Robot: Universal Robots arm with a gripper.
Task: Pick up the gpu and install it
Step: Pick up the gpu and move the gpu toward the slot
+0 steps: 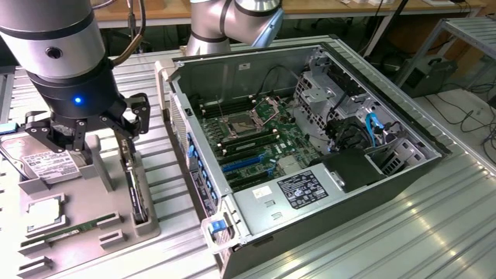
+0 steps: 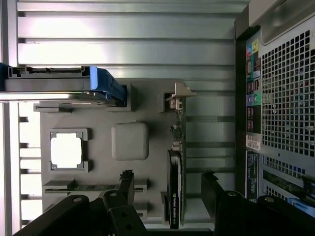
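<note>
The hand [image 1: 89, 136] hangs wide open over the grey tray [image 1: 93, 197], holding nothing. In the wrist view its two fingers [image 2: 125, 184] stand on either side of the gpu [image 2: 175, 189], with a gap on each side. The gpu [image 1: 136, 195] stands on edge in a slot along the tray's edge on the exterior view's right, just beside the open computer case [image 1: 256, 72]. On the tray to the exterior view's left are a hard drive [image 1: 39, 163], a processor [image 1: 46, 210] and a memory stick [image 1: 78, 226]. Everything sits on the ribbed metal tabletop [image 1: 434, 232].
</note>
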